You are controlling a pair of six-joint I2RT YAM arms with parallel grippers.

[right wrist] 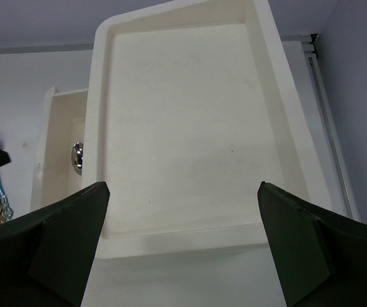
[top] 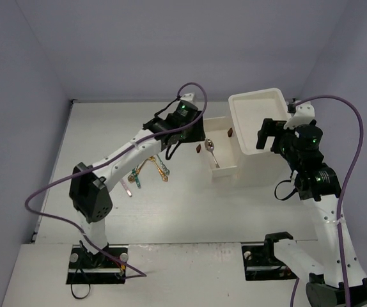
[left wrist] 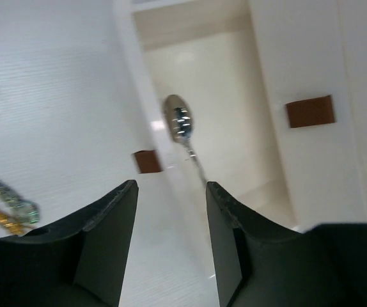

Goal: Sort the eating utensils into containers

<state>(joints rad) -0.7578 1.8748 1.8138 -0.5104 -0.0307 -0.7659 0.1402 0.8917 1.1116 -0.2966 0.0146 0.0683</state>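
A silver spoon (top: 213, 152) lies in the pulled-out white drawer (top: 226, 173) of the white drawer unit (top: 255, 109). In the left wrist view the spoon (left wrist: 178, 123) lies on the drawer floor (left wrist: 225, 83) behind a brown handle (left wrist: 148, 161). Gold and teal-handled utensils (top: 146, 169) lie in a pile on the table. My left gripper (top: 171, 151) (left wrist: 171, 185) is open and empty, above the table between the pile and the drawer. My right gripper (top: 265, 135) (right wrist: 183, 188) is wide open and empty over the unit's top (right wrist: 183, 115).
A second brown handle (left wrist: 309, 110) sits on another drawer front. Teal and gold handles (left wrist: 11, 208) show at the left edge of the left wrist view. Grey walls close in the table at the back and sides.
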